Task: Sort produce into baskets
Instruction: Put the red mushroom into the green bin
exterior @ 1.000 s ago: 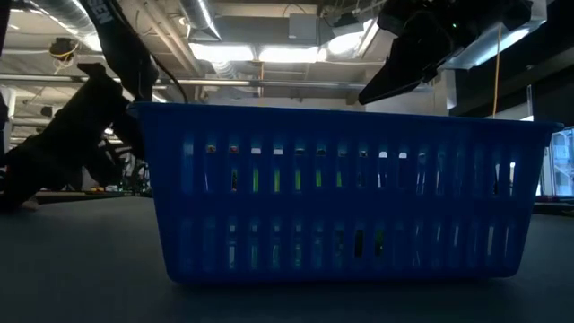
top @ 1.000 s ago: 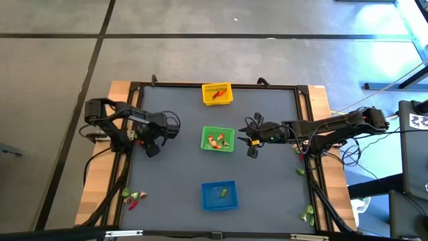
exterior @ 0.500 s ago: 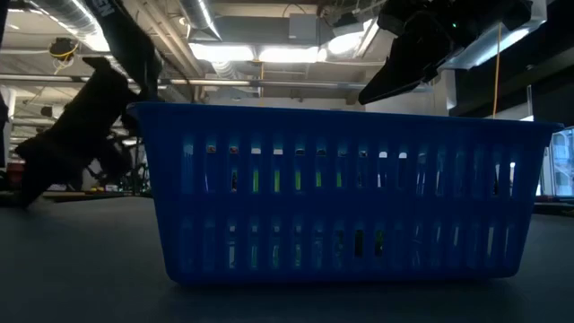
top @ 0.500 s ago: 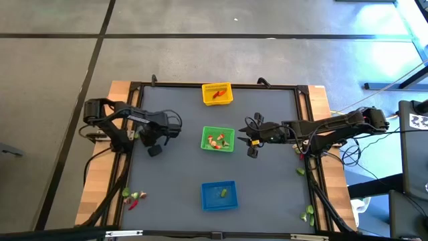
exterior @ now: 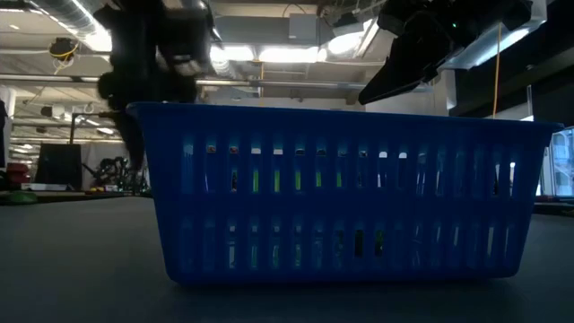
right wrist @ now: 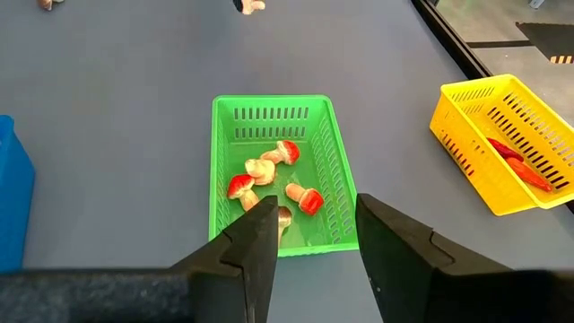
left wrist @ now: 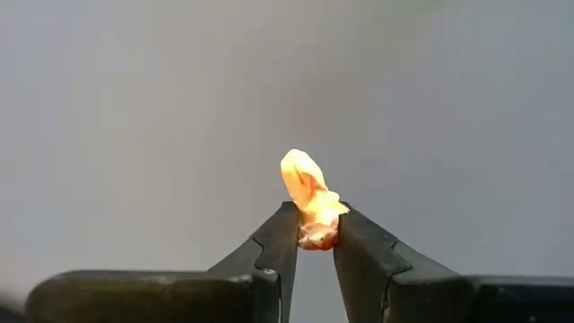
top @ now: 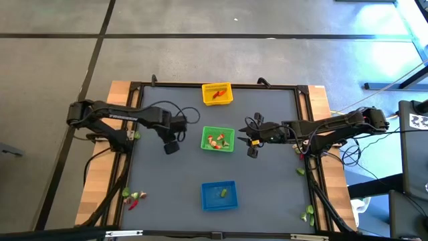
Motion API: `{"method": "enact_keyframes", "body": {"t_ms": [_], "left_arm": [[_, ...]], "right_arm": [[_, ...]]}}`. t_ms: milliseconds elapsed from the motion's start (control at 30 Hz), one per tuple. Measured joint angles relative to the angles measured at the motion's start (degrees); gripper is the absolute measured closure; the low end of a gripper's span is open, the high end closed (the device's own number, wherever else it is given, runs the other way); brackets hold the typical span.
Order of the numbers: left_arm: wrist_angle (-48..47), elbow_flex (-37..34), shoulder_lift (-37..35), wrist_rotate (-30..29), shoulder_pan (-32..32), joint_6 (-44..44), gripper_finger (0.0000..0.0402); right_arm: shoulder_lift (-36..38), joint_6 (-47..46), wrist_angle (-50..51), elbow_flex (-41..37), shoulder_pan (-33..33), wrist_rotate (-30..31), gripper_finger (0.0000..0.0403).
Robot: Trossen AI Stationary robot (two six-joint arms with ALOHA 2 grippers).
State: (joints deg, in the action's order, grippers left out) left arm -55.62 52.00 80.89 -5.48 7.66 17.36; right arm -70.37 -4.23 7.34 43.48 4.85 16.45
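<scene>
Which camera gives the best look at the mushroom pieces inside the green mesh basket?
The right wrist view: it looks down into the green plastic mesh basket, showing the small red-capped mushroom pieces separately. The high view shows them only as tiny specks. The low view is blocked by the blue plastic mesh basket; the left wrist view misses them.

green basket (top: pixel 218 139) (mid-table) holds red-capped mushroom pieces (right wrist: pixel 269 175).

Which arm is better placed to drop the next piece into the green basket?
The left. Its gripper is shut on a small orange piece and sits just left of the green basket. The right gripper is open and empty on the basket's other side.
</scene>
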Motion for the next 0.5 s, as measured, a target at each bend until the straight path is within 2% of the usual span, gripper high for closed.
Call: {"method": "enact_keyframes", "body": {"t_ms": [500], "left_arm": [[32.83,0.01,-1.25,0.0,-1.69,-8.5,0.0333]], "right_arm": [[0.0,0.0,-0.03,0.0,-0.01,0.0,0.0251]]}}
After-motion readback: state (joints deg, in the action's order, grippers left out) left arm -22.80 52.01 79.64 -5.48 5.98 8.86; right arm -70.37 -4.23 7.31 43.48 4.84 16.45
